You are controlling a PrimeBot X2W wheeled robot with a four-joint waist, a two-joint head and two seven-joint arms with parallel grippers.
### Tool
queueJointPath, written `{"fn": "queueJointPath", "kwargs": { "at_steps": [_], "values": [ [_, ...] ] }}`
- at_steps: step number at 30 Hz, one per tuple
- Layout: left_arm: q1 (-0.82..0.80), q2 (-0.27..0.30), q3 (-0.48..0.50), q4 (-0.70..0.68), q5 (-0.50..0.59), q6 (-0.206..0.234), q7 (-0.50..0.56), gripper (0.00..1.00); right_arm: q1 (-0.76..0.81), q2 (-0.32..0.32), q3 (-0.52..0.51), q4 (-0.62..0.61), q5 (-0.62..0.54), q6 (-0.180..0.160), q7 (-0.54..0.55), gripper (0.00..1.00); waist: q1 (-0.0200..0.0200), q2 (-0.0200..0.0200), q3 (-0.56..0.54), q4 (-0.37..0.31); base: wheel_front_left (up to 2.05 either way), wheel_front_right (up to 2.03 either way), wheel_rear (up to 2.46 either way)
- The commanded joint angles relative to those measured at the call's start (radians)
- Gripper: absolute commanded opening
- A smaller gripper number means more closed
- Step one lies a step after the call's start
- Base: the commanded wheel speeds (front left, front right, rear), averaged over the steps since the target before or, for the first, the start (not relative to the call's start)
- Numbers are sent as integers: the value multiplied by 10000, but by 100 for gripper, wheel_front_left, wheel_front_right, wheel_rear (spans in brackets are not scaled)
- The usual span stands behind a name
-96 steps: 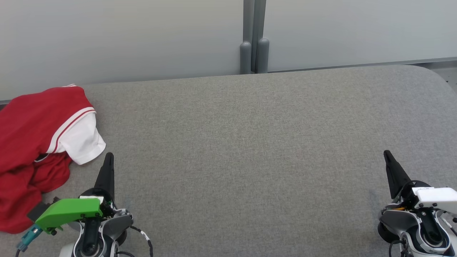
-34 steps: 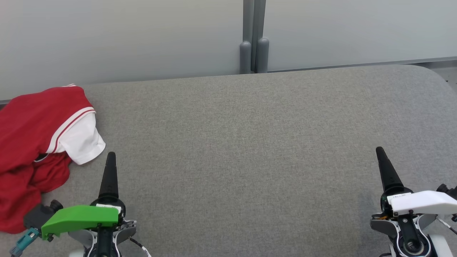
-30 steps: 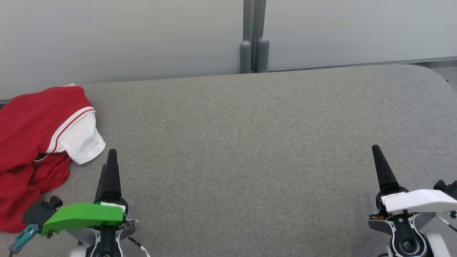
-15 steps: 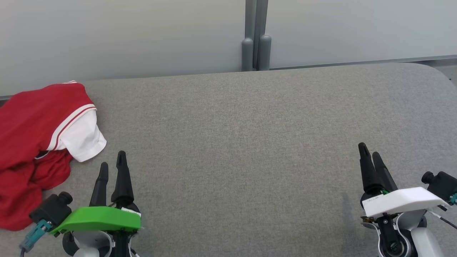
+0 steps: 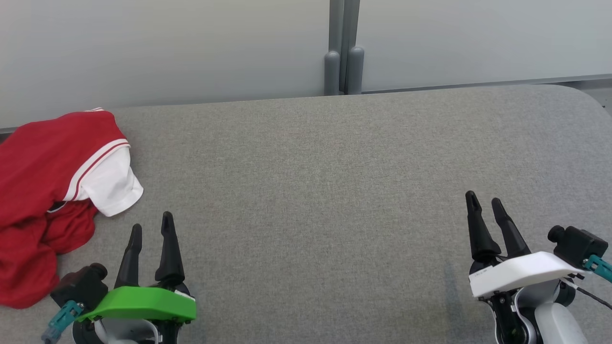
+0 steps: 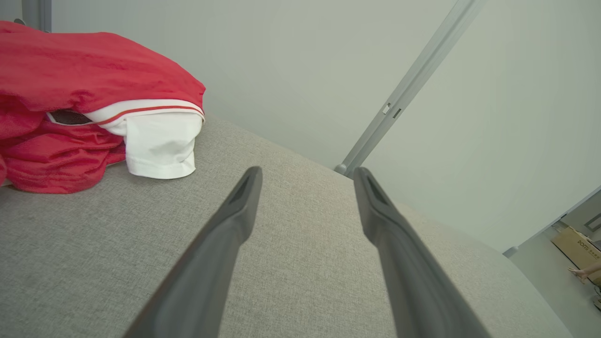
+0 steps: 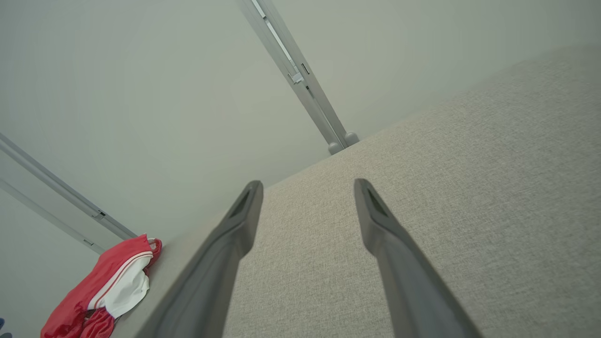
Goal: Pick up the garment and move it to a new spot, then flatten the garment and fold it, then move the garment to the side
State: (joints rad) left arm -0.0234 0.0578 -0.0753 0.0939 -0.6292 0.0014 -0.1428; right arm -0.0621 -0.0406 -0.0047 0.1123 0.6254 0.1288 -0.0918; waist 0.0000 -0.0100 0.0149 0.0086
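1. We see the garment (image 5: 43,191), a red piece with a white sleeve (image 5: 112,184), lying in a crumpled heap at the far left end of the grey padded table (image 5: 311,181), close to the pale wall (image 5: 167,48) behind it.
2. Our left gripper (image 5: 151,221) hovers low over the table just beside the white sleeve, without touching it. Its two fingers are spread apart and nothing is between them. We judge that it is placed there because it is the nearer arm and the first step, picking up the garment, is not yet done.
3. Our right gripper (image 5: 483,198) is at the opposite end of the table, well apart from the garment. Its fingers are also spread and hold nothing. The wide bare middle of the table seems to us the likely new spot for flattening and folding.
4. The heap is folded over itself, so we expect that one pinch lifts only some layers. A grip on a thick red fold seems safer than one on the loose sleeve.
5. As for containers, a cardboard box (image 6: 576,241) stands on the floor far beyond the table. We cannot tell what is in it.
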Motion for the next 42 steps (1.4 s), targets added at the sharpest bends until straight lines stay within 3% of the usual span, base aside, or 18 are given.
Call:
{"fn": "queueJointPath", "kwargs": {
  "at_steps": [1, 25, 42],
  "values": [
    [70, 109, -40, -132, 333, 70, -103, 100, 15, -63, 70, -161, -381, 23, -141, 100, 0, 49, -5, 1, 0, 0, 0],
    [452, 100, -205, -102, 2750, 286, -604, 100, 165, -89, 499, -216, -3066, 27, -861, 100, 0, 68, -37, -26, 0, 0, 0],
    [656, 37, -316, 57, 3942, 400, -897, 100, 16, -105, 671, 184, -4361, 21, -1261, 100, 0, 81, -19, 24, 0, 0, 0]
  ]
}}
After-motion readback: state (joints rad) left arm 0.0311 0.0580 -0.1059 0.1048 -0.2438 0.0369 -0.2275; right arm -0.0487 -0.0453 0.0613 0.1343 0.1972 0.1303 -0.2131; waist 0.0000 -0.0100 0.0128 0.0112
